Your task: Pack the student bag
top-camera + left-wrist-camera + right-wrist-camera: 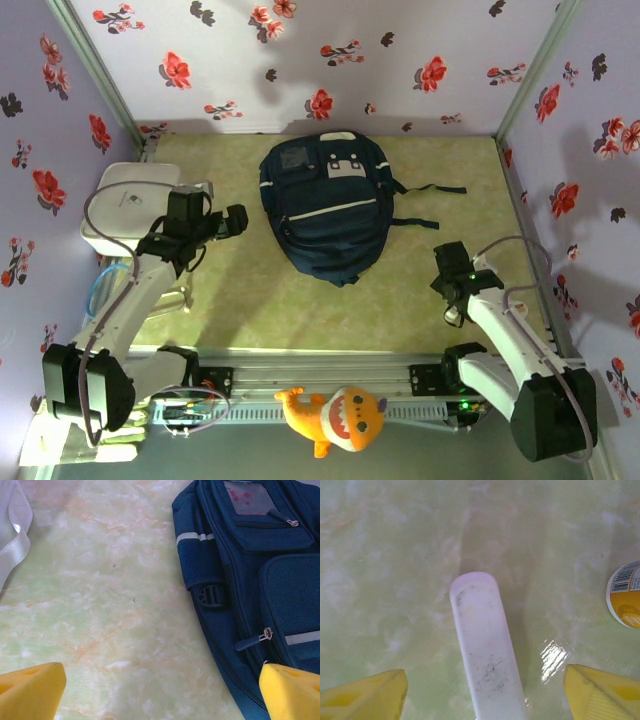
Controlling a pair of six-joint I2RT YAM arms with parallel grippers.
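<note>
Flowered walls (400, 60) close in a pale green marbled table (420, 290) on three sides. From above, the bag (325, 205) lies flat in the upper centre of the frame, its grey patch and label toward the back wall and its straps trailing to the right. A white box (125, 205) sits at the left edge of the table, partly under the left arm. An orange plush shark (335, 415) lies at the bottom centre, in front of the rail between the two arm bases.

The left gripper (232, 222) hangs just left of the bag, between it and the box. Its wrist view has the yellow fingertips (30, 690) in the two bottom corners, spread wide with bare table and the bag's edge between them. The bag's side pocket and zip pulls fill the right of that frame, and a strip of the box shows at the upper left.

The right gripper (450, 285) is at the right of the overhead frame, well apart from the bag. In its wrist view the jaws stand wide. A white, round-ended bar (487, 650) runs up from the bottom centre between the fingers (600, 690), touching neither. A round yellow-labelled item (626, 595) with a barcode is cut off at the right edge.
</note>
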